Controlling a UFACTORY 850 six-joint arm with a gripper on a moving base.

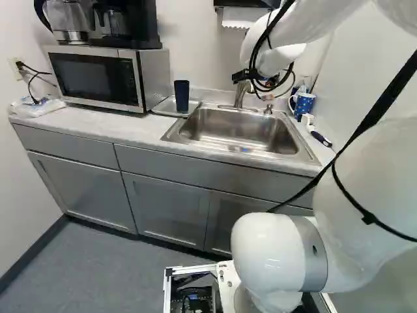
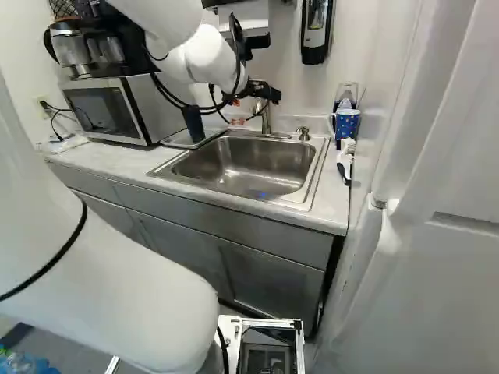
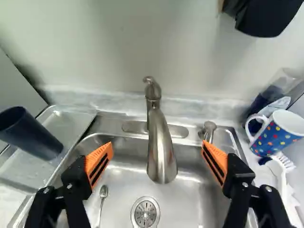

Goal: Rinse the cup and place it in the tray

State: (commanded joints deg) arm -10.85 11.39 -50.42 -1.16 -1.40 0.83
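one dark cup (image 3: 32, 135) stands on one tray (image 3: 71, 123).

A kitchenette: microwave (image 1: 98, 78) and coffee maker (image 1: 144, 26) at upper left of the left base view, sink (image 1: 238, 134) and faucet (image 3: 161, 152) in the counter (image 1: 91, 127), cabinets (image 1: 166, 208) beneath.

White walls (image 1: 189, 32); pale counter (image 1: 98, 124) over grey cabinets (image 1: 81, 186); grey floor (image 1: 104, 267).
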